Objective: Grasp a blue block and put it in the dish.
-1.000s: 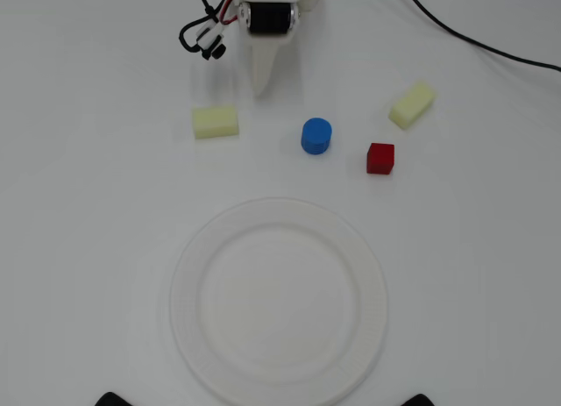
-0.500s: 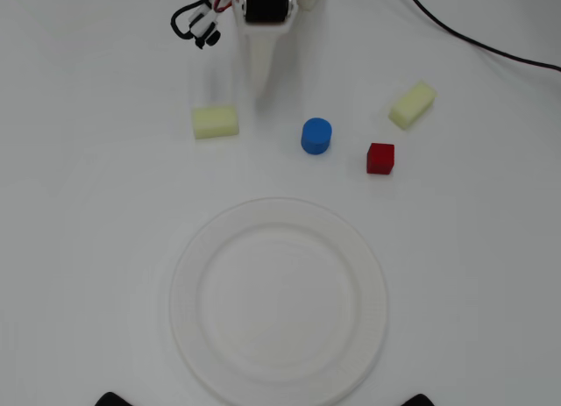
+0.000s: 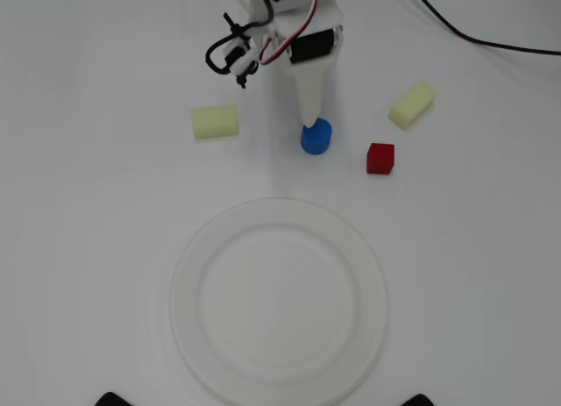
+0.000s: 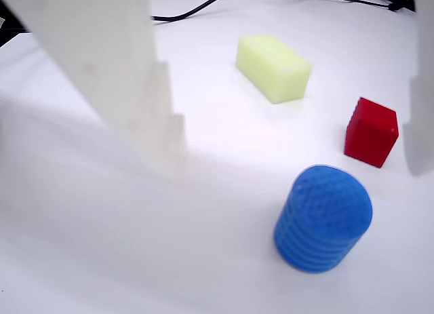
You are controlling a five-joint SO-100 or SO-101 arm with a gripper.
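The blue block [image 3: 316, 136] is a short ribbed cylinder standing upright on the white table, just beyond the far rim of the dish [image 3: 182, 292], a large white paper plate with nothing in it. My gripper [image 3: 316, 118] reaches down from the top of the overhead view, and its white finger tip sits right at the block's far side. In the wrist view the gripper [image 4: 291, 158] is open: one finger [image 4: 135, 90] is at the left, the other [image 4: 422, 124] at the right edge. The block [image 4: 324, 219] stands in the gap between them, untouched.
A red cube [image 3: 380, 158] sits just right of the blue block and shows in the wrist view [image 4: 371, 132]. Pale yellow blocks lie at left [image 3: 215, 122] and at right [image 3: 412, 104]. A black cable [image 3: 473, 33] runs along the top right.
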